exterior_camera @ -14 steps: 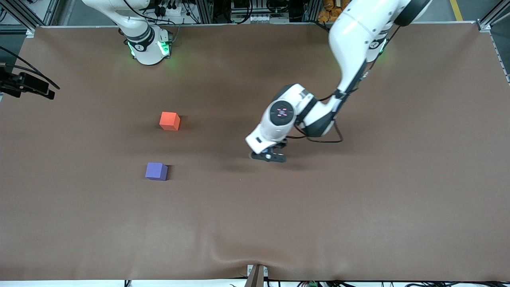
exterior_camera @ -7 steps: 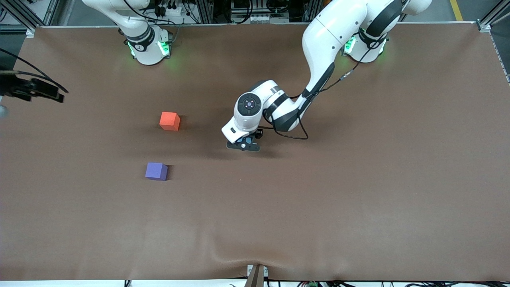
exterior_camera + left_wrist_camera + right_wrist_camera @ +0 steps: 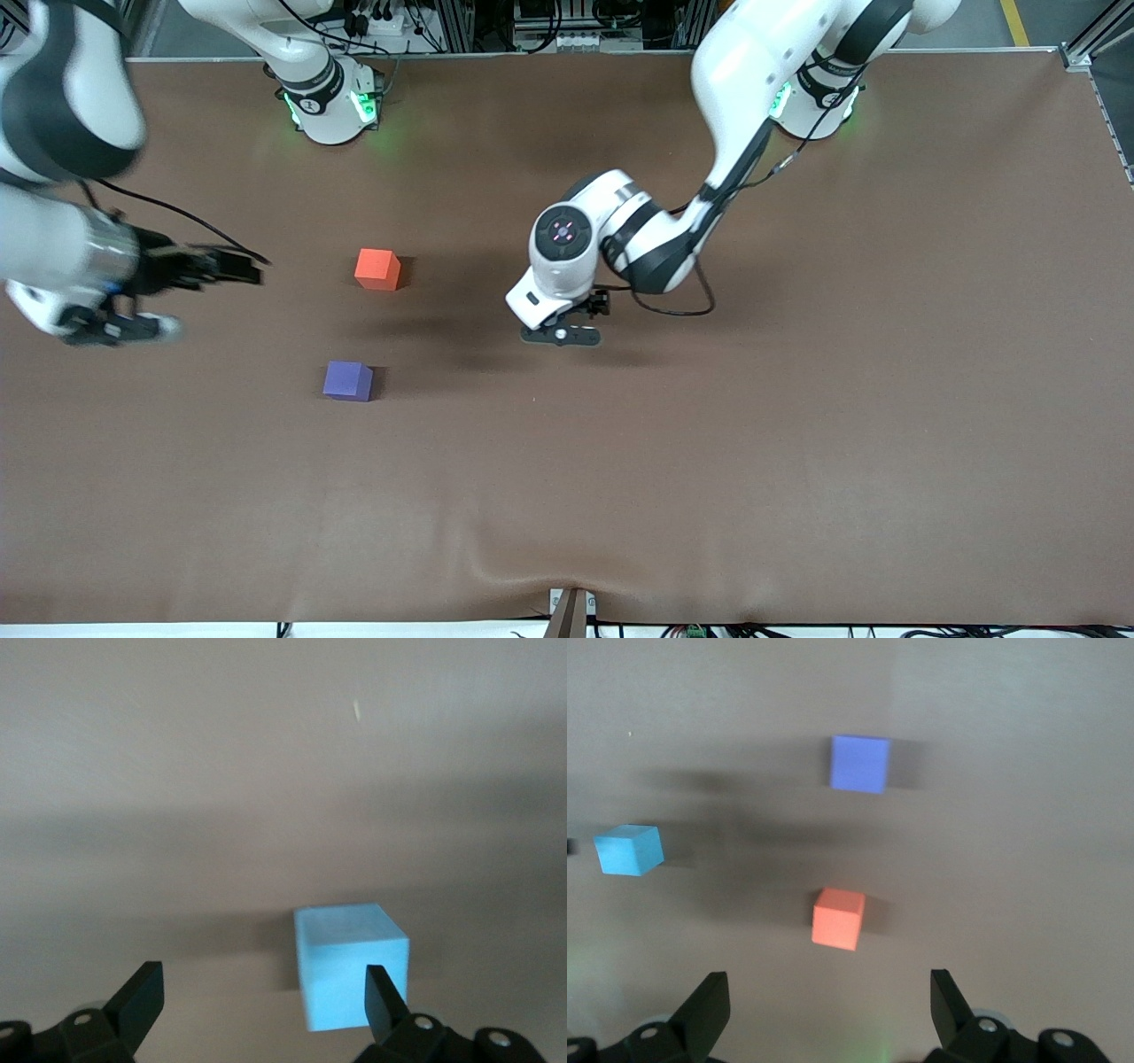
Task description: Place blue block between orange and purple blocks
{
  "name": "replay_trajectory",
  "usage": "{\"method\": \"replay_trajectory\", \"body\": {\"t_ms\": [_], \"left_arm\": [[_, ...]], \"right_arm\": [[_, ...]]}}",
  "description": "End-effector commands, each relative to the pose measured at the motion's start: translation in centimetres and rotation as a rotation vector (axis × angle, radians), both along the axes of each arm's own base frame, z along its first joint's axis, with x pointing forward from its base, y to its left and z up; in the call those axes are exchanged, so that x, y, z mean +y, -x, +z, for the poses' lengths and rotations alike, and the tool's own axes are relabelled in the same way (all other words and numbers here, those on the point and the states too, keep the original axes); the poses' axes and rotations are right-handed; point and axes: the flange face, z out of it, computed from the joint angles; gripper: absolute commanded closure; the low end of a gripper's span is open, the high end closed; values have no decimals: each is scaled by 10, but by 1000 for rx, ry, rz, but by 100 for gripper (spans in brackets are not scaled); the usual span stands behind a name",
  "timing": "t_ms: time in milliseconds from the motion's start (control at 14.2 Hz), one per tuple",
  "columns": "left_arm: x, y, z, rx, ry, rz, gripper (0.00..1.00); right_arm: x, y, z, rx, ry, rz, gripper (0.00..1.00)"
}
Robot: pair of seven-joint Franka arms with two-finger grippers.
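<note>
Below the left tool [image 3: 257, 997], fingers apart, the blue block [image 3: 350, 964] sits on the tabletop [image 3: 797, 399]. Right tool [image 3: 824, 1001], also spread, hangs above the orange block [image 3: 838, 918], with the purple block [image 3: 859, 764] nearby.

Matt blue block [image 3: 351, 975] on smooth brown table [image 3: 797, 443].

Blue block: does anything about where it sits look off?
No. The small sky-blue matte cube sits on the table below the open left hand, well aside from the orange-red cube and violet-purple cube, toward the left arm's end, not in the gap between them.
</note>
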Motion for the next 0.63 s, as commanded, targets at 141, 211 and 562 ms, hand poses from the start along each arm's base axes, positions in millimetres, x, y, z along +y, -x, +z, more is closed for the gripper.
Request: {"method": "replay_trajectory", "body": {"t_ms": [141, 211, 562], "left_arm": [[146, -67, 145, -59, -25, 188, 0], [173, -76, 165, -64, -28, 222, 0], [336, -105, 235, -59, -59, 152, 0]], "right_arm": [[93, -14, -67, 11, 2, 31, 0], [110, -12, -72, -5, 4, 40, 0], [207, 2, -121, -43, 21, 102, 0]]}}
